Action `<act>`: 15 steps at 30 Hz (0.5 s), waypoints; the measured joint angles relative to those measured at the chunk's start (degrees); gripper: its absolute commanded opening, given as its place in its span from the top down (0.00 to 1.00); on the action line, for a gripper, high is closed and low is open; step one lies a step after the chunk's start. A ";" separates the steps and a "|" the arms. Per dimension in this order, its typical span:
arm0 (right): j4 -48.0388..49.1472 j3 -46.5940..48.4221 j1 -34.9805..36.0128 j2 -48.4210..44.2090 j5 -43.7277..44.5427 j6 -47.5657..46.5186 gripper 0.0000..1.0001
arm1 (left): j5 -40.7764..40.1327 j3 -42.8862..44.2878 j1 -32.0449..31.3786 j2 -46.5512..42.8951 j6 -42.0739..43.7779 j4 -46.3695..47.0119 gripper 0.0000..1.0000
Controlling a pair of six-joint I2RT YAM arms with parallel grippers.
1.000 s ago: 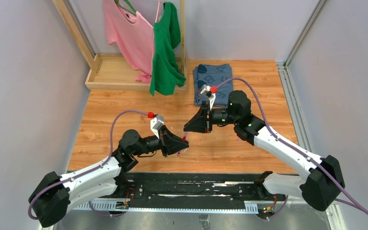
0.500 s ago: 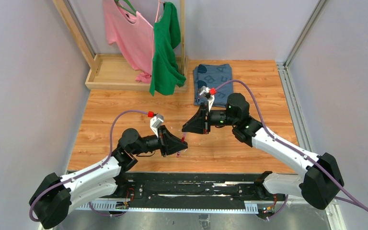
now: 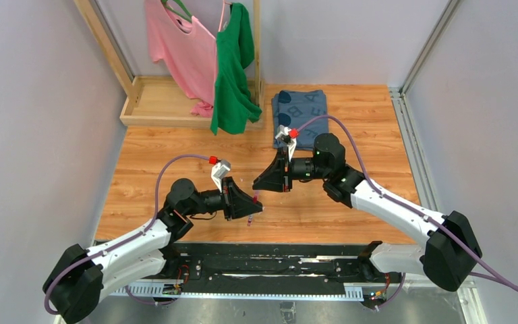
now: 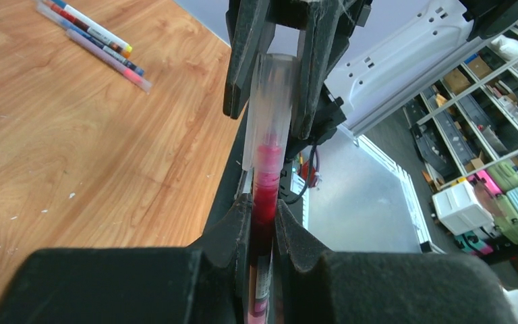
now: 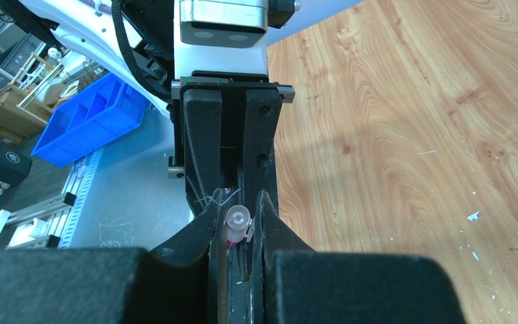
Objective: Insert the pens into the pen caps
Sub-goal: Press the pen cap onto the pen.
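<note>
Left pincer (image 4: 262, 219) is clamped on the red pen (image 4: 265, 192), held in the air over the worktop's (image 4: 74, 148) near edge. The pen's tip sits inside the clear cap (image 4: 270, 101), which the right pincer (image 5: 237, 226) pinches, the two pincers nose to nose. Farther off, more pens (image 4: 94, 37) lie side by side on the wood.

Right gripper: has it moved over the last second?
Yes: the right gripper has shifted left, judged against the blue cloth behind it.
</note>
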 measured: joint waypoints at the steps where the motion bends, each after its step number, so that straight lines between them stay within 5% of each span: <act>1: -0.02 -0.11 0.20 0.02 0.00 -0.20 0.99 | 0.22 0.00 0.07 0.07 -0.07 -0.02 1.00; 15: -4.83 0.37 0.96 -0.22 0.09 -3.10 0.99 | 5.55 0.02 2.51 0.85 -2.19 0.46 1.00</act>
